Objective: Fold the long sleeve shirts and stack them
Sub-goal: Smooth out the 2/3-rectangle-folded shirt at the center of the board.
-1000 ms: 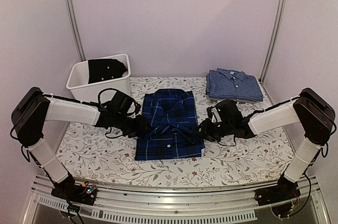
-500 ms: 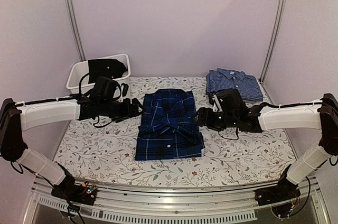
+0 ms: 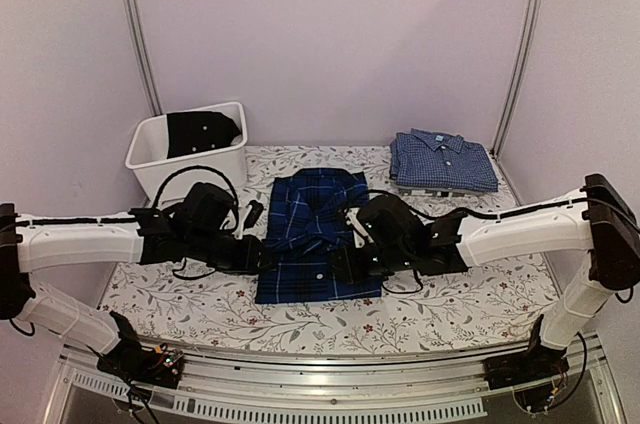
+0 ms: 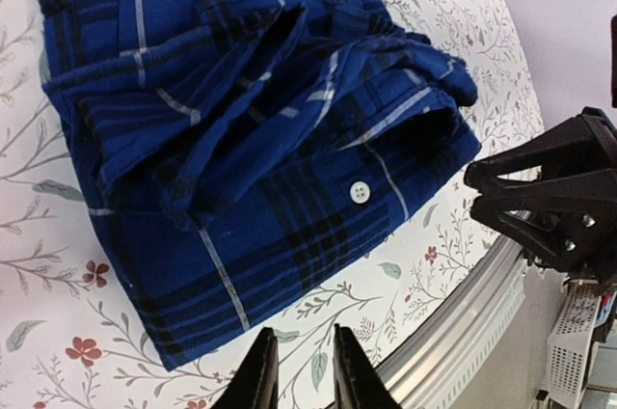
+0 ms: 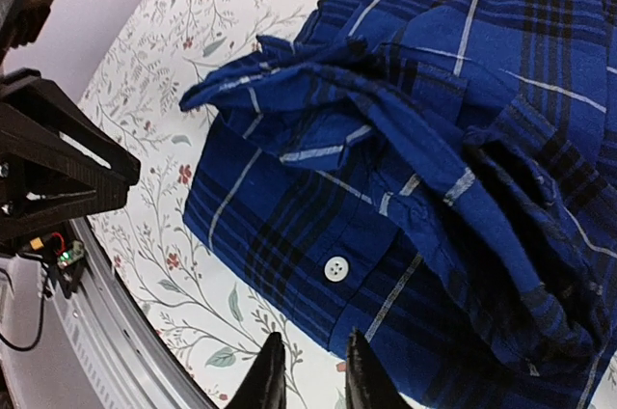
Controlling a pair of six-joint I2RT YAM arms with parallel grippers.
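The navy and royal-blue plaid shirt (image 3: pixel 318 234) lies folded in the middle of the table, its sleeves bunched on top (image 4: pixel 251 91) (image 5: pixel 424 120). The lighter blue checked shirt (image 3: pixel 442 161) lies folded at the back right. My left gripper (image 3: pixel 264 257) hovers at the plaid shirt's near left corner, jaws a little apart and empty (image 4: pixel 301 380). My right gripper (image 3: pixel 342 266) hovers at the near right part of the shirt, jaws a little apart and empty (image 5: pixel 310 380). Both point at the shirt's near hem.
A white bin (image 3: pixel 150 156) at the back left holds a dark garment (image 3: pixel 203 130). The table has a floral cloth (image 3: pixel 470 294). A metal rail (image 3: pixel 320 384) runs along the near edge. Each wrist view shows the other gripper's black body (image 4: pixel 549 202) (image 5: pixel 48 168).
Both arms have risen a little. The plaid shirt has not visibly moved.
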